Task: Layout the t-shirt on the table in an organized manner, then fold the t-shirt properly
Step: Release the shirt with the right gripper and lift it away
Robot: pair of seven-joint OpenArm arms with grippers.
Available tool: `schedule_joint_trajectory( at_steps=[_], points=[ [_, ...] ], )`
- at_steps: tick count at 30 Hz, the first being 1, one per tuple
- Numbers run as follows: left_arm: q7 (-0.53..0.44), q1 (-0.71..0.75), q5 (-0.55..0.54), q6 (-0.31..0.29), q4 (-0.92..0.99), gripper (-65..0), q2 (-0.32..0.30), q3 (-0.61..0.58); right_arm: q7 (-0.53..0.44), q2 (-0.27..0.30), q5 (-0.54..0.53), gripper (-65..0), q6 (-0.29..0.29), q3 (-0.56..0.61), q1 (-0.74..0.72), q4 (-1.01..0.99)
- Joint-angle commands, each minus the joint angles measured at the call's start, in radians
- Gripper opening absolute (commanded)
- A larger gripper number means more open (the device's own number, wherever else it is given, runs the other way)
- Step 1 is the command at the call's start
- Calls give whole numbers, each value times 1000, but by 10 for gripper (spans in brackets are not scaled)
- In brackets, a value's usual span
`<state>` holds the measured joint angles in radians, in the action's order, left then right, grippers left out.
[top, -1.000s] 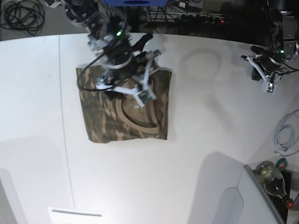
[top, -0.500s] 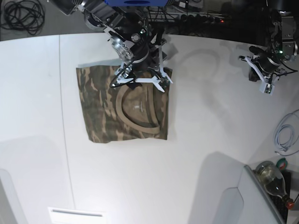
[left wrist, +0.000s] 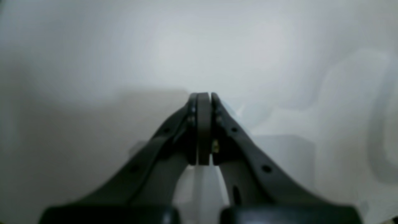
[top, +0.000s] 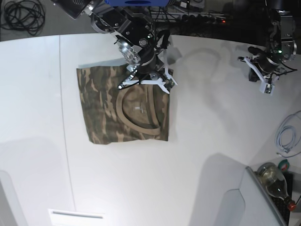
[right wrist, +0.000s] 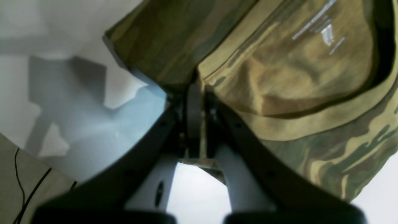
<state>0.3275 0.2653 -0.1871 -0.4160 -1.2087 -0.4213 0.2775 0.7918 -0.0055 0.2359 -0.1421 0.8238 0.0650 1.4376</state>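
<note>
The camouflage t-shirt [top: 101, 113] lies folded into a rough rectangle on the white table [top: 188, 155], its tan collar [top: 136, 125] facing up. My right gripper [top: 146, 77] sits at the shirt's far edge, near its right corner. In the right wrist view this gripper [right wrist: 195, 102] is shut, with the t-shirt [right wrist: 311, 62] pinched between its fingers. My left gripper [top: 265, 81] hovers far to the right over bare table. The left wrist view shows the left gripper [left wrist: 203, 96] shut with nothing in it, above the table [left wrist: 93, 46].
Black cables [top: 21, 16] lie on the floor beyond the table's far left. A white cable [top: 287, 136] and a bottle [top: 275, 181] sit at the right edge. A grey panel [top: 235, 202] stands at the lower right.
My right gripper has moved from above the shirt's middle back to its far edge and shut on the cloth. The left arm has hardly moved.
</note>
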Motion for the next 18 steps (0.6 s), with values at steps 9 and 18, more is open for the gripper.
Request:
schedule_joint_trajectory(
  at_steps=[9,18],
  points=[
    [-20,-41,-7,-4,-43,-650,58,-2,-10,-9,7,-600,-3,-1,28,122],
    [-20,-33,-7,-4,-43,-650,49,4,-16,-11,9,-252,-3,1,37,78]
  ],
)
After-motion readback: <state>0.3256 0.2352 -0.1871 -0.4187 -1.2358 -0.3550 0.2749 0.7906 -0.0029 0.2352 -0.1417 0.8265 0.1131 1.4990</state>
